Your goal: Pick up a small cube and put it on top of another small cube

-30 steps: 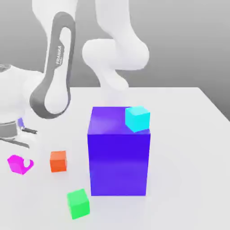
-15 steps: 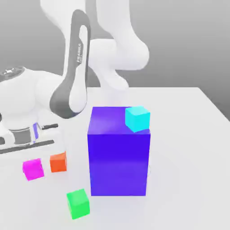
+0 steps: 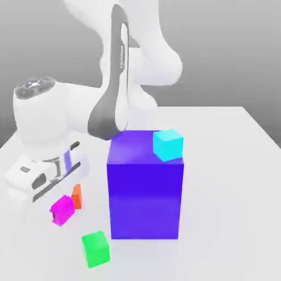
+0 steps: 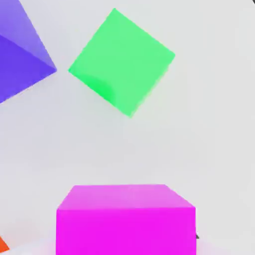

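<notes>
- Magenta cube: gripped by the hand, turned at an angle in the exterior view; whether it clears the bench I cannot tell.
- Hand: closed on the magenta cube, its fingers standing only as far apart as the cube needs.
- Orange cube: near the magenta cube, toward the exterior view's right and a little farther back. Part of it is hidden, leaving a narrow strip of its face, and the magenta cube is not on top of it.
- Green cube: on the bench, nearer the exterior camera than the magenta cube and apart from it. The hand view shows its top face whole.
- Blue block: upright on the bench, far bigger than any cube, toward the exterior view's right of the orange and green ones.
- Cyan cube: on top of the blue block, toward the front corner on the exterior view's right.
- White arm: reaches across behind the small cubes, with the hand slanting down.
</notes>
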Controlling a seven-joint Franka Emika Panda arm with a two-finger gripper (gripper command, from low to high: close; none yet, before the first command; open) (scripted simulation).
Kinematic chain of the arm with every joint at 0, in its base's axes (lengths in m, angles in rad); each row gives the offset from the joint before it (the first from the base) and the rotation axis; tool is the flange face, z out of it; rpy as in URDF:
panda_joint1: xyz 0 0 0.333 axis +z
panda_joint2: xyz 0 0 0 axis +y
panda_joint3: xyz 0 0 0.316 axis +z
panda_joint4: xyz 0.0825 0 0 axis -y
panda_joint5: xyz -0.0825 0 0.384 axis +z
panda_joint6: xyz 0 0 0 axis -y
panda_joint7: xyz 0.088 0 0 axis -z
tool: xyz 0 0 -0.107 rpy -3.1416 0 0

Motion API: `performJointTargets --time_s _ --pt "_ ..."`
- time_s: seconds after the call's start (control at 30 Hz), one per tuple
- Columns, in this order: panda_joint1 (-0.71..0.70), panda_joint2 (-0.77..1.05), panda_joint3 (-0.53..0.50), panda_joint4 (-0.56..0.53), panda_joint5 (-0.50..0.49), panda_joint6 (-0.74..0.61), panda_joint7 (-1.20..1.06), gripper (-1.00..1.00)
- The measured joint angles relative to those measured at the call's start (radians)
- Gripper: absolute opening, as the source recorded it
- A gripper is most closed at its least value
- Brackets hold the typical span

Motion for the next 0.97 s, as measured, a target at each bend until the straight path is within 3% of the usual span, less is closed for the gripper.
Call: performJointTargets --time_s 0.5,0.87,0.9,0.97 --pt "0.067 -0.069 0.097 -0.001 0.009 -0.031 -0.586 -1.0" --pt "0.063 0.104 0.109 0.009 0.037 0.138 -0.64 -1.0" --pt "0.061 0.116 0.111 0.009 0.041 0.148 -0.643 1.0" --pt "0.061 0.116 0.111 0.009 0.041 0.148 -0.643 1.0"
